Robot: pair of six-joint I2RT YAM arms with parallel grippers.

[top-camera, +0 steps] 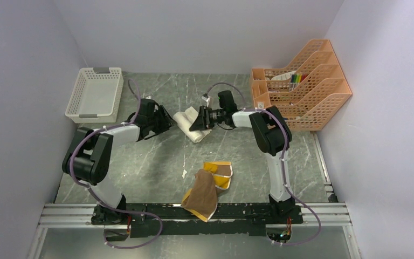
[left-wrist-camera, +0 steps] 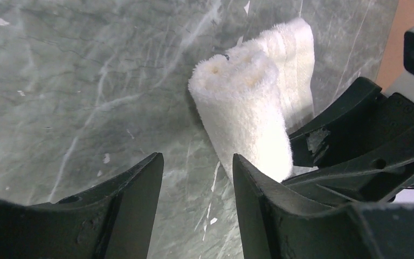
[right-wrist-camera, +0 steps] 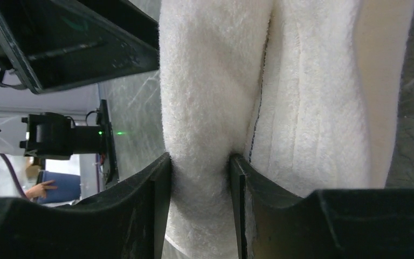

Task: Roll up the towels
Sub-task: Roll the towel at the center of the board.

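The cream-white towel (top-camera: 187, 122) lies partly rolled on the table's middle rear; its rolled end shows in the left wrist view (left-wrist-camera: 245, 108). My right gripper (top-camera: 200, 120) is part open around the rolled part of the white towel (right-wrist-camera: 199, 135), its fingers (right-wrist-camera: 159, 189) on either side of the roll. My left gripper (top-camera: 166, 123) is open and empty just left of the roll, its right finger (left-wrist-camera: 253, 189) close to the roll's near end. The brown towel (top-camera: 202, 193) with its mustard-yellow reverse (top-camera: 218, 168) lies crumpled at the front centre, touched by neither gripper.
A white slotted basket (top-camera: 94, 94) stands at the rear left. An orange file rack (top-camera: 302, 89) holding pens stands at the rear right. Grey walls close in on both sides. The metal base rail (top-camera: 194, 213) runs along the near edge.
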